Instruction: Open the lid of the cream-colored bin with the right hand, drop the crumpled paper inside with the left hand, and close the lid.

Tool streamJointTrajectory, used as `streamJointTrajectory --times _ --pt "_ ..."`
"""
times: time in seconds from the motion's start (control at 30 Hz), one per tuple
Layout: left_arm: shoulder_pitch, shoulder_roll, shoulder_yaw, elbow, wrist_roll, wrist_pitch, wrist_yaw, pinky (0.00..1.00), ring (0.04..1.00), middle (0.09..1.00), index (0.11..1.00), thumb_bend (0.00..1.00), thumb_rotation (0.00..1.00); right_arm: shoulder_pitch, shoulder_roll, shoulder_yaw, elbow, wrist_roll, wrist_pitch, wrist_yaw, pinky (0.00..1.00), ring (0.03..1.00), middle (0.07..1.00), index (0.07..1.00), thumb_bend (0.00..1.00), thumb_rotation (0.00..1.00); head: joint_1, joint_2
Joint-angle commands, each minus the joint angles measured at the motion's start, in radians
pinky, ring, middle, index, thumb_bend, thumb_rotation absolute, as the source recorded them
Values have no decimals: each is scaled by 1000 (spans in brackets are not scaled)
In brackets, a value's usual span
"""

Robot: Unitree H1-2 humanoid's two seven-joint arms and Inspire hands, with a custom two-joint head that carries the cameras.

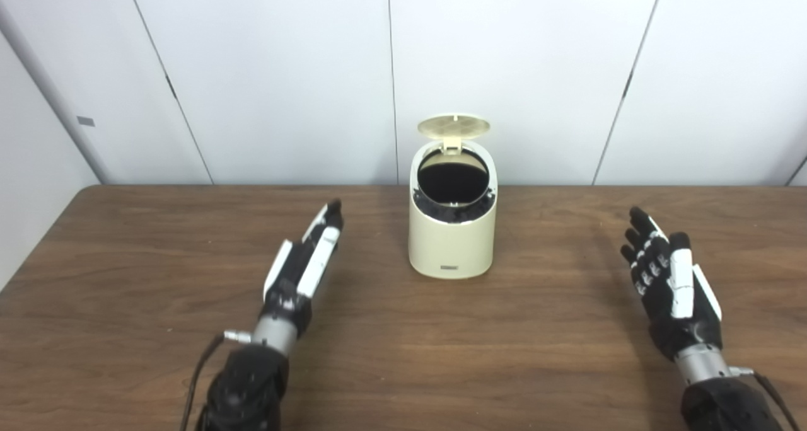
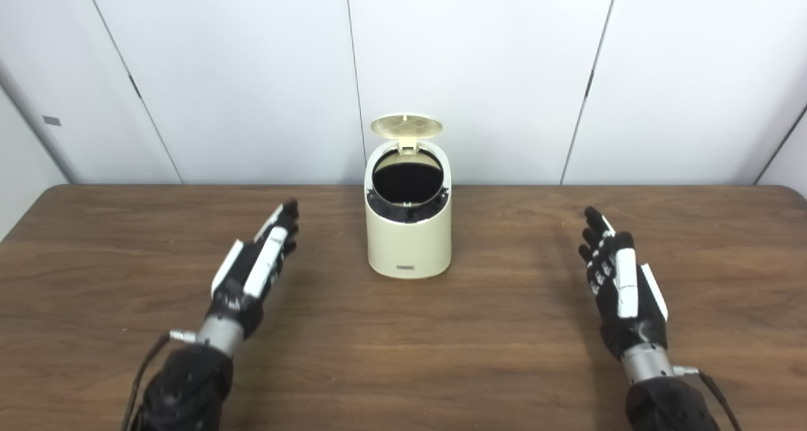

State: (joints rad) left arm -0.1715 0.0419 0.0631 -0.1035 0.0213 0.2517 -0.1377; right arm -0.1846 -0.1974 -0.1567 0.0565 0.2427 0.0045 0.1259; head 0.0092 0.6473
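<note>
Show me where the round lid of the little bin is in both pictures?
Left eye view: the lid stands tipped up at the back of the cream bin, a little right of the picture's middle.
Right eye view: the lid stands up the same way, right at the middle.
Shared landmark: the dark vertical wall seam just behind the lid's left edge.

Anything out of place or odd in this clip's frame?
Nothing is spilled or damaged. The bin stands upright with its lid flipped open, yet no crumpled paper shows on the table. The left hand and right hand are both open and empty.
</note>
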Motion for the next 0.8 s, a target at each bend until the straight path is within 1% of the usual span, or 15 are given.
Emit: streamJointTrajectory --times 0.0,0.03,0.17,0.3,0.47,0.53,0.57,0.63,0.7,0.77 --pt "-21 -7 0 2 -30 -78 10 1000 1000 1000 1000 578 1000 -64 -20 15 -56 -33 -5 0 1000 1000 987 951 666 1000 2 1" --pt "-16 -9 2 12 -34 -90 14 1000 1000 1000 1000 579 1000 -78 -27 22 -59 -48 -1 1 1000 1000 984 950 669 1000 2 1" --pt "1 -10 0 26 -32 -103 33 1000 1000 1000 1000 585 1000 -130 -52 55 -77 -107 23 3 1000 1000 982 946 693 1000 0 1" --pt "15 -13 -1 36 -30 -118 51 1000 1000 1000 1000 587 1000 -195 -69 96 -110 -190 69 -7 1000 994 967 940 691 1000 -6 0" --pt "23 -24 -2 46 -46 -132 63 1000 1000 1000 1000 573 1000 -270 -82 149 -148 -263 97 10 1000 978 950 918 666 1000 -9 0" --pt "27 -26 -6 50 -44 -137 67 1000 1000 1000 1000 570 1000 -300 -88 173 -163 -302 110 13 983 974 946 916 646 1000 -12 -2" --pt "29 -28 -7 53 -42 -141 70 1000 1000 1000 1000 576 1000 -324 -88 187 -169 -331 118 13 958 969 943 915 610 1000 -12 -3" --pt "32 -30 -9 56 -40 -145 74 1000 1000 1000 1000 586 1000 -352 -88 202 -173 -366 128 13 941 960 941 911 596 1000 -13 -3" --pt "34 -33 -12 59 -40 -149 78 1000 1000 1000 1000 593 1000 -378 -88 219 -178 -405 156 16 938 955 939 904 614 1000 -14 -6" --pt "36 -32 -16 67 -41 -161 81 1000 1000 1000 1000 597 1000 -408 -99 246 -181 -461 183 29 901 941 935 901 625 1000 -15 -6"
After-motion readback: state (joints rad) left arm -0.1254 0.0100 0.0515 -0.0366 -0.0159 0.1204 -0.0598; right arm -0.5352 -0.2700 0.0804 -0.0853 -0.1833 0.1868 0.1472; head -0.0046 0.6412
